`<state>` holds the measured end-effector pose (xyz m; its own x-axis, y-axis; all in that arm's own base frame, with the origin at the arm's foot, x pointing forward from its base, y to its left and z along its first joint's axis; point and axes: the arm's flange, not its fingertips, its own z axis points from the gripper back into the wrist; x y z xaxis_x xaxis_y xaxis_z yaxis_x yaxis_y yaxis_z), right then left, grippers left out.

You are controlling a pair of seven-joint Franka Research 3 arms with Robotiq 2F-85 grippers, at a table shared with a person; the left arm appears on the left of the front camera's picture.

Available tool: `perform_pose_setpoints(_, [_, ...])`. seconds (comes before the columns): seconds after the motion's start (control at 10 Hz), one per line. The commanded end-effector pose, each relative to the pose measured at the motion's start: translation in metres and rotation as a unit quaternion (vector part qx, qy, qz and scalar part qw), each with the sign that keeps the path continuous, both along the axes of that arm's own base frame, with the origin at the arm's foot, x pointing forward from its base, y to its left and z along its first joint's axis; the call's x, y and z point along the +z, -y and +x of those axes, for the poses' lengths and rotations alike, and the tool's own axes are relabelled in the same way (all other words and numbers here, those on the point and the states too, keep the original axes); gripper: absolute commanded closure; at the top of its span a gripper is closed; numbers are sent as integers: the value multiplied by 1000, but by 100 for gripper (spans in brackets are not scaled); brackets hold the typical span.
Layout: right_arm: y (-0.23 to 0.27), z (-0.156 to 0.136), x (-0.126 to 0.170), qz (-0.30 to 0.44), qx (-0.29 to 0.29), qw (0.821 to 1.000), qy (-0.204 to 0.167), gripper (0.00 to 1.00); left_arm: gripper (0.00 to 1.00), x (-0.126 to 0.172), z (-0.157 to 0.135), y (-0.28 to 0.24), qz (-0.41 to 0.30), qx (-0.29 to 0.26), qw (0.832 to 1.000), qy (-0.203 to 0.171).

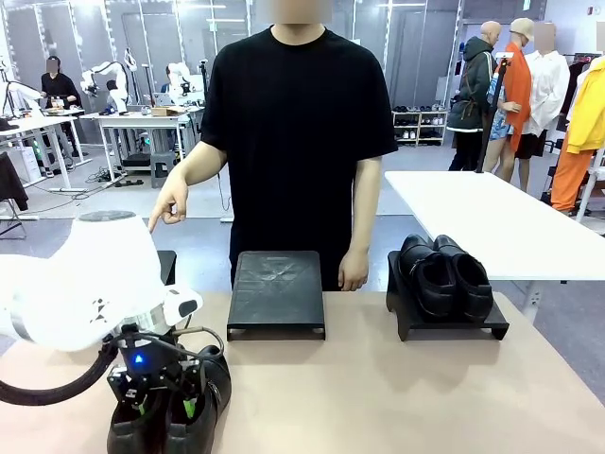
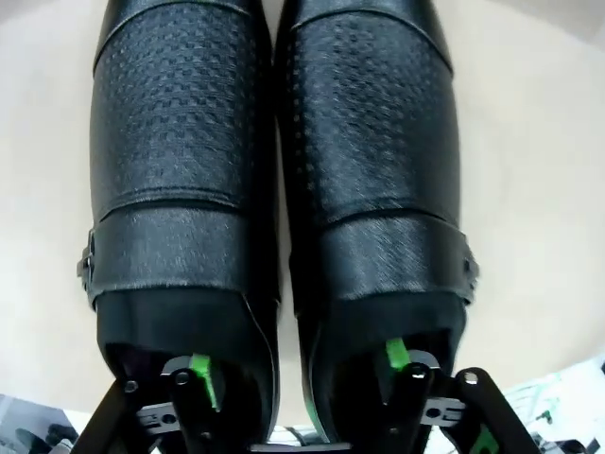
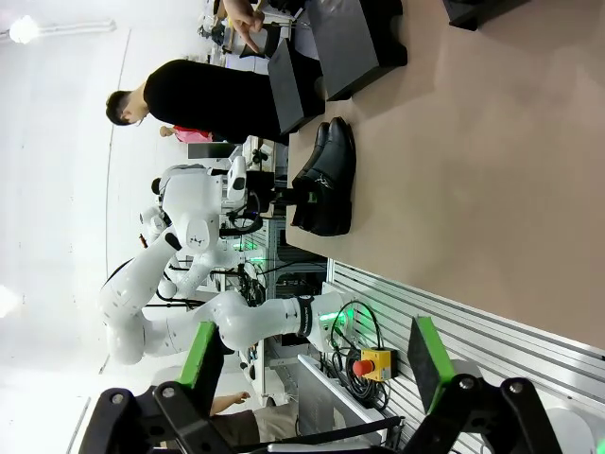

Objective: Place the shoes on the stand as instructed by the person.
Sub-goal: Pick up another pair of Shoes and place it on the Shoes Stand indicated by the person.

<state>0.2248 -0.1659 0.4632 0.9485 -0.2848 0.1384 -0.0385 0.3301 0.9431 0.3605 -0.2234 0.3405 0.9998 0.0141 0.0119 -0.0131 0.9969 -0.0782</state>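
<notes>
**Both shoes in one pinch**

Our left gripper [image 2: 298, 374] clenches the near pair [image 2: 180, 170] at our edge of the table [image 1: 378, 397], a finger inside each shoe, likely so both lift together. Our right gripper [image 3: 312, 352] hangs released. Beyond waits the empty stand [image 1: 276, 293].

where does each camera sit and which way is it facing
Front view: fixed between the arms, facing across the table at the person; the left arm enters at left, left gripper down in the near pair of shoes.
Left wrist view: above that pair, looking down its fingers, one inside each shoe.
Right wrist view: rolled sideways, beyond the table's edge, looking across it past the open right gripper.
Shared: the near pair shows in all three.
</notes>
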Motion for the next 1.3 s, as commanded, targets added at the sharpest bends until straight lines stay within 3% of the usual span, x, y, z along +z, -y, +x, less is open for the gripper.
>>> perform_pose_setpoints(0.0, [1,-1,0,-1,2,1000,11,0,98,-13,1,3,17,16,1000,15])
perform_pose_setpoints(0.7, [1,-1,0,-1,2,1000,11,0,100,-12,-9,-4,12,24,1000,7])
perform_pose_setpoints(1.2, [1,-1,0,-1,2,1000,11,0,100,72,-24,7,-9,13,996,85])
